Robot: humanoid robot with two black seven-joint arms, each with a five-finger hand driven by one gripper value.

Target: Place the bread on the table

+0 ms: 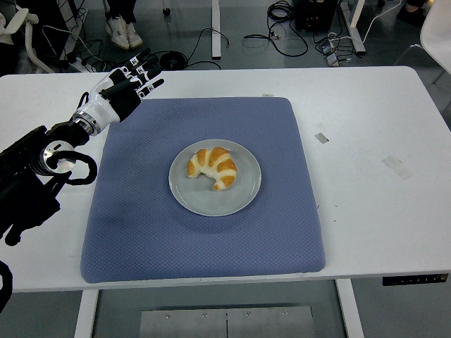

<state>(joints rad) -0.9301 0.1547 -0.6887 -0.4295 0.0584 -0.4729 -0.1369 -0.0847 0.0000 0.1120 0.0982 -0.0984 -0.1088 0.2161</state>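
At the centre of the head view, a curved, golden croissant with pale bands is seen lying on a round, smooth grey plate. The plate is set on a square blue mat of dimpled fabric, spread over the white counter. Over the mat's far left corner, the left robot hand is held with fingers extended, nothing grasped.
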